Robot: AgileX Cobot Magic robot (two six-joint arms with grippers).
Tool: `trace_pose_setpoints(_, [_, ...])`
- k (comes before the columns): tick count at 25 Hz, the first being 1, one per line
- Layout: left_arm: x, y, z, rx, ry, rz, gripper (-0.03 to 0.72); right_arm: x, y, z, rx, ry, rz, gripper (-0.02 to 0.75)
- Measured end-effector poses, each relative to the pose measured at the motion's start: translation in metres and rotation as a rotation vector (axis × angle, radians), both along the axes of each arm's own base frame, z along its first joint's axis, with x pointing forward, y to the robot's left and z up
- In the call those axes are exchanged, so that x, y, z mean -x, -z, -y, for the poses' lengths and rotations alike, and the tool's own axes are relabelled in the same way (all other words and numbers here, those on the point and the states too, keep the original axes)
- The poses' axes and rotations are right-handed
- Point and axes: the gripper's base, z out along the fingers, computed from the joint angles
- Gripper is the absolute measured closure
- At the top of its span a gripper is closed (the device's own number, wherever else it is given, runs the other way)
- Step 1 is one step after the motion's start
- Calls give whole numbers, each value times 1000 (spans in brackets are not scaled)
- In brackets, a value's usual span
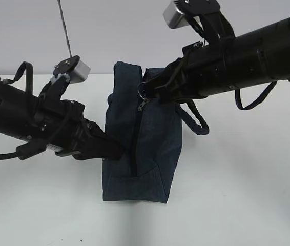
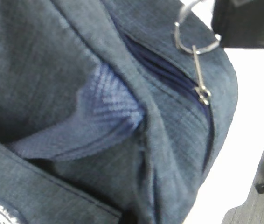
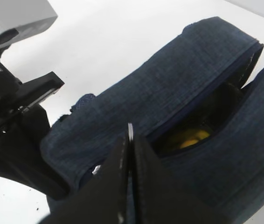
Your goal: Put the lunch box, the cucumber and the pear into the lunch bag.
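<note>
Lunch bag: dark navy fabric, boxy, upright on white table. Top zipper partly open; metal ring pull at bag's upper end, slider hanging below ring. Padded loop handle drooping off bag's right side. Pear: yellow patch inside bag, glimpsed through zipper gap, mostly hidden. Lunch box, cucumber: not visible.

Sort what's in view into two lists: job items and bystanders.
Job items:
- lunch bag, zipper partly open
- yellow item inside the bag, likely the pear
- ring pull, pinched by the right claw
- left claw, at the bag's side

Bystanders:
- white table
- thin rod
</note>
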Motion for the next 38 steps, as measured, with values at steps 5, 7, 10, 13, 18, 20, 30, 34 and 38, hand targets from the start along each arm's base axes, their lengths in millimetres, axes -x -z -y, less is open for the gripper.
trace_pose_setpoints(5, [2, 0, 0, -1, 23, -7, 693, -7, -7, 6, -9, 21, 18, 732])
trace_pose_setpoints(7, [2, 0, 0, 1, 28, -11, 693, -12, -9, 14, -14, 38, 21, 732])
trace_pose_setpoints(10, [4, 0, 0, 4, 42, -18, 693, -17, -9, 23, -14, 69, 19, 732])
trace_pose_setpoints(13, [6, 0, 1, 4, 63, -25, 693, -24, -6, 25, -12, 79, 13, 732])
trace_pose_setpoints(18, [10, 0, 1, 1, 114, -43, 693, -42, -2, 20, -11, 80, 9, 732])
trace_pose_setpoints(20, [12, 0, 1, 1, 130, -50, 693, -50, -1, 17, -12, 79, 12, 732])
trace_pose_setpoints(30, [18, 1, 0, -5, 198, -75, 694, -88, -1, 8, -20, 85, 46, 732])
trace_pose_setpoints(34, [20, 1, 0, -4, 213, -83, 694, -106, 8, 18, -22, 108, 29, 732])
trace_pose_setpoints(38, [20, 0, 0, -3, 216, -85, 694, -120, 19, 31, -38, 110, -20, 732])
